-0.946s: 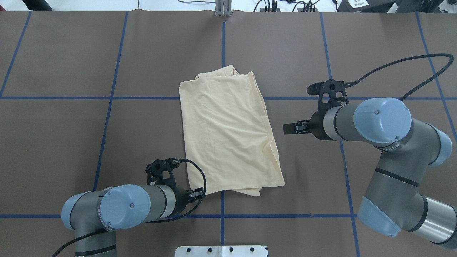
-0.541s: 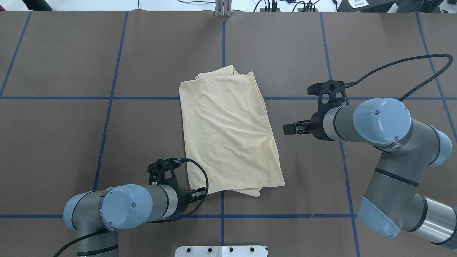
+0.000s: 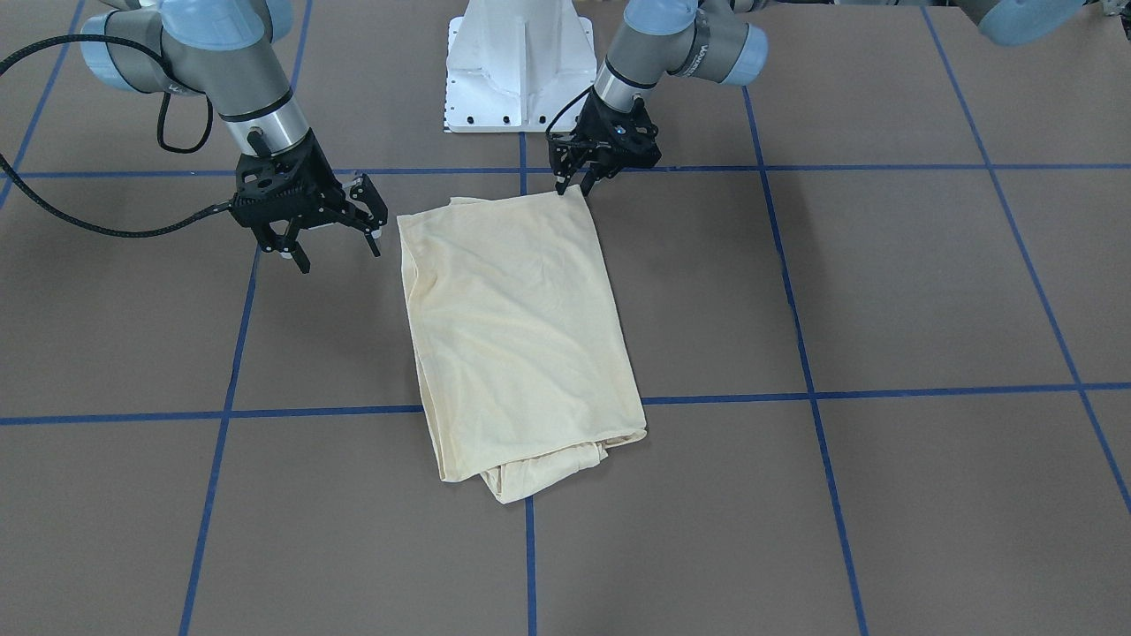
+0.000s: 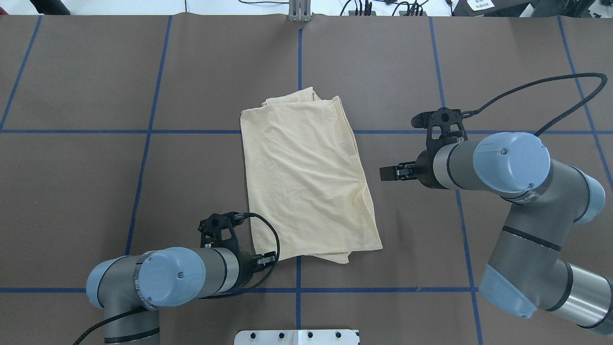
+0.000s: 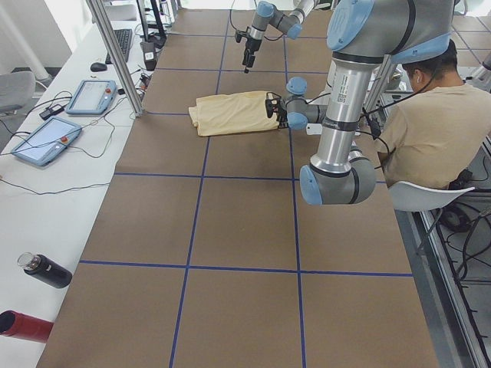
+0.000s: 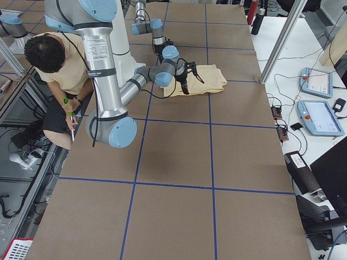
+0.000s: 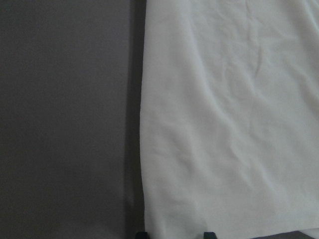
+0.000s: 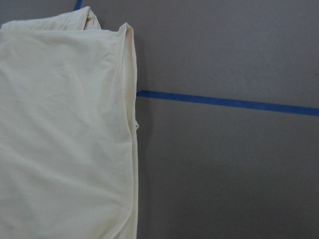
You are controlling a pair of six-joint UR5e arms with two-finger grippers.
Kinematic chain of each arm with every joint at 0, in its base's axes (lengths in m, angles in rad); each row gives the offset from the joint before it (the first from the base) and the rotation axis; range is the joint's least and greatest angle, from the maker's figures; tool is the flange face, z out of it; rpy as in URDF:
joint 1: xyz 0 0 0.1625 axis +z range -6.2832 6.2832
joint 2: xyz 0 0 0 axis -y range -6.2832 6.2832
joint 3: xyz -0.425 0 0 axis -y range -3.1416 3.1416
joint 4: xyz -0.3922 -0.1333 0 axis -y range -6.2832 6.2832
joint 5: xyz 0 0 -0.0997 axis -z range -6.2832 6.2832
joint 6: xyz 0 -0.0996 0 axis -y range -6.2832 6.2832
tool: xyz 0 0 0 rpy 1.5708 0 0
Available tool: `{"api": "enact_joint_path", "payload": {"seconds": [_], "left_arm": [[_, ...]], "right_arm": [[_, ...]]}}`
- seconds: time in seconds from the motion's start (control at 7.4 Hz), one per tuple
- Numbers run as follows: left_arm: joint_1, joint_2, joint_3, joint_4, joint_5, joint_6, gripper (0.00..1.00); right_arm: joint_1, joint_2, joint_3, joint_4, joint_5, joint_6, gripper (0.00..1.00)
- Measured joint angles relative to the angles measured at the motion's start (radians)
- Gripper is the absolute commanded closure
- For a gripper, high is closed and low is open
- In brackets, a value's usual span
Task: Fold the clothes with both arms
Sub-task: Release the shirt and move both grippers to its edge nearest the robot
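A pale yellow shirt (image 4: pixel 306 177) is laid folded into a long shape in the middle of the brown table (image 4: pixel 96 72). It is spread flat across one of the blue tape lines (image 4: pixel 119 131). Some bunched cloth is seen poking out at its far end.

The left gripper (image 3: pixel 576 188) is held low at the shirt's near corner, on the robot's left side. In the left wrist view its two fingertips (image 7: pixel 209 235) are seen apart, with the shirt's edge between them. The gripper is not closed and nothing is squeezed. Whether the cloth is touched by the tips cannot be told.

The right gripper (image 3: pixel 338 254) is held above the table, near the shirt's other long edge and not touching it. Its fingers are spread wide apart, and nothing is held in it.

In the side views a person (image 6: pixel 51 59) is seen sitting on the robot's side of the table, close to the white base (image 3: pixel 517 62).
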Motion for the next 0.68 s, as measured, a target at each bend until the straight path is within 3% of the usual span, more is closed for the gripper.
{"api": "enact_joint_path", "payload": {"seconds": [0.68], "left_arm": [[-0.009,-0.009,0.006,0.000,0.000,0.006,0.52]], "right_arm": [[-0.001,0.000,-0.001,0.000,-0.001,0.000,0.00]]}}
